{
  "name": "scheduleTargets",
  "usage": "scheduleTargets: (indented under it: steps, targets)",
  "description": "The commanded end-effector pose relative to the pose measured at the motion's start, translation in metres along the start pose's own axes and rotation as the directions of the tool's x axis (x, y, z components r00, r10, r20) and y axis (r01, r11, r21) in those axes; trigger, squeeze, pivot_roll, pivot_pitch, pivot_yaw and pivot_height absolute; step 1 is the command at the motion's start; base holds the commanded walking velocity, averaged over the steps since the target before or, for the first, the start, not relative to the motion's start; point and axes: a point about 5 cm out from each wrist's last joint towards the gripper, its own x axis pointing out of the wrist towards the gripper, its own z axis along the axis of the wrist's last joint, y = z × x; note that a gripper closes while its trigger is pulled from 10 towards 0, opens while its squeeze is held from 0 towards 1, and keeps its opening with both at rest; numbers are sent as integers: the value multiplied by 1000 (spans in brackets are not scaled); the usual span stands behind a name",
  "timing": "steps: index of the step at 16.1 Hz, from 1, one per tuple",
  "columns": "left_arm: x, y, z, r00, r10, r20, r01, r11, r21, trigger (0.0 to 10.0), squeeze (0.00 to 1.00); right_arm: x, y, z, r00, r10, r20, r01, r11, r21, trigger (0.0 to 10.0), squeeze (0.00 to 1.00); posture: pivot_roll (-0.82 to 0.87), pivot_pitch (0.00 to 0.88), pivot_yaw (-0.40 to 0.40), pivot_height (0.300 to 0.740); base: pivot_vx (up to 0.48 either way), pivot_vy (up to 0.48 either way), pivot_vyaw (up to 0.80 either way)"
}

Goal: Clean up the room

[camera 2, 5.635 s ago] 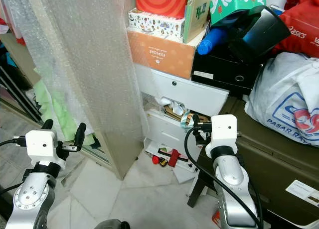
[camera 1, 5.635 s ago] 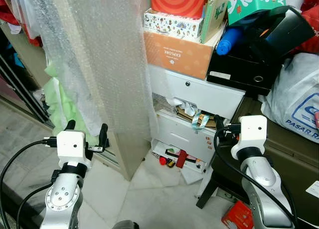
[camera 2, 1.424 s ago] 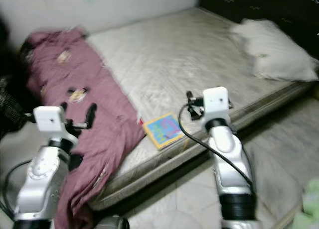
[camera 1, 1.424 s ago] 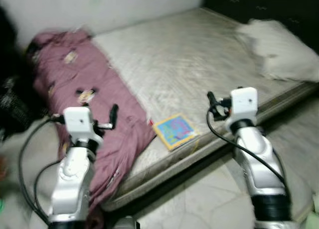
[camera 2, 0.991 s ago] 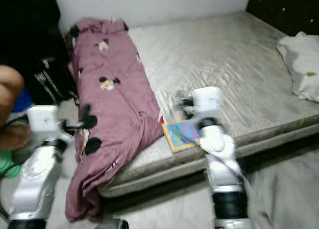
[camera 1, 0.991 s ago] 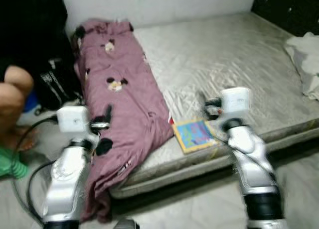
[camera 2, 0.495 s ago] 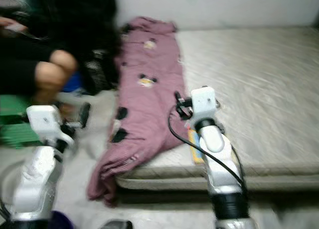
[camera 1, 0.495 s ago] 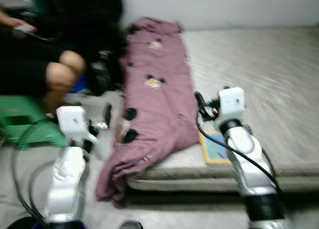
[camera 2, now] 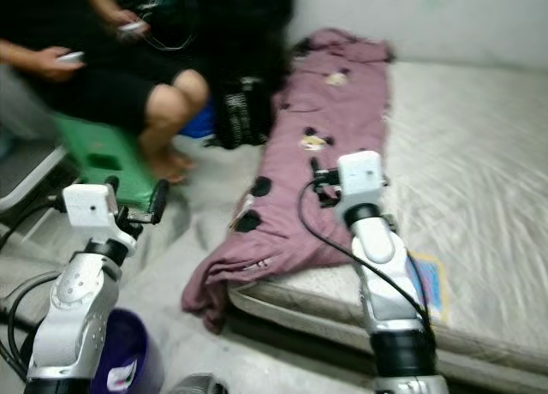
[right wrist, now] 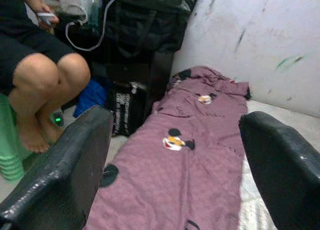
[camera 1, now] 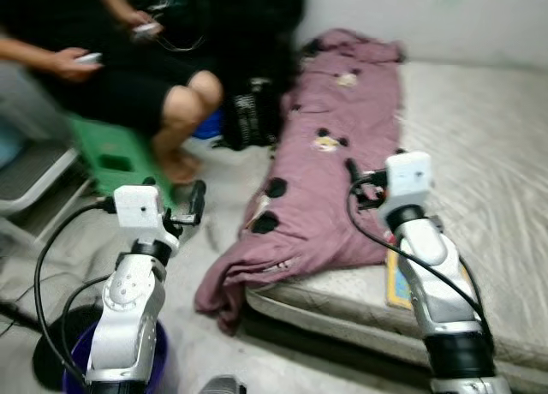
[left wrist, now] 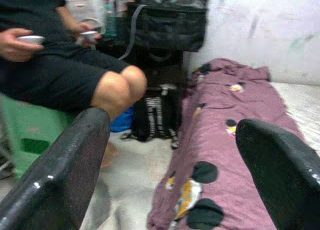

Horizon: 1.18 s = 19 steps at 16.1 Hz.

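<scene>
Below: mauve blanket [camera 1: 330, 188] draped over mattress [camera 1: 479, 154] edge onto floor, book [camera 2: 428, 284] beside it; left end effector [camera 1: 175, 207] and right end effector [right wrist: 175, 155] both spread, empty; seated person [camera 1: 128, 77] on green stool [camera 1: 111, 158].

One blanket [camera 1: 330, 171], one book [camera 2: 428, 287], one bucket [camera 2: 128, 355].

Head stereo pair looks forward and down from above both arms | wrist cameras sit low, sighting along their fingers toward the wall [right wrist: 260, 35] | all four share the mauve blanket [camera 1: 330, 188] and the seated person [left wrist: 60, 70].
</scene>
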Motion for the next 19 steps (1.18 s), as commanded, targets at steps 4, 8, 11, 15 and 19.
scheduleTargets:
  steps: [4, 8, 11, 15, 19]
  targets:
    - [0, 5, 2, 1000, 11, 5, -11, 1000, 16, 10000, 0, 2, 7, 2, 1000, 18, 10, -18, 1000, 21, 10000, 0, 5, 0, 25, 740, 0, 0, 0]
    - [0, 3, 5, 1000, -15, 26, 15, 1000, 10, 10000, 0, 3, 7, 2, 1000, 15, 16, -16, 999, 36, 10000, 0, 6, 0, 26, 740, 61, 0, 0]
    - [2, 2, 6, 999, -23, 29, 23, 1000, 7, 10000, 0, 4, 7, 1, 1000, 2, 5, -2, 998, 57, 10000, 0, 6, 0, 28, 740, 300, 0, -510]
    - [2, 2, 6, 999, -25, 28, 25, 1000, 7, 10000, 0, 5, 7, 1, 1000, -1, 11, 0, 999, 54, 10000, 0, 6, 0, 29, 740, 306, 0, -334]
    - [4, 5, 6, 999, -5, 32, 4, 1000, 24, 10000, 0, 7, 8, 1, 1000, -1, 13, 0, 999, 51, 10000, 0, 13, 0, 31, 740, 63, 0, 0]
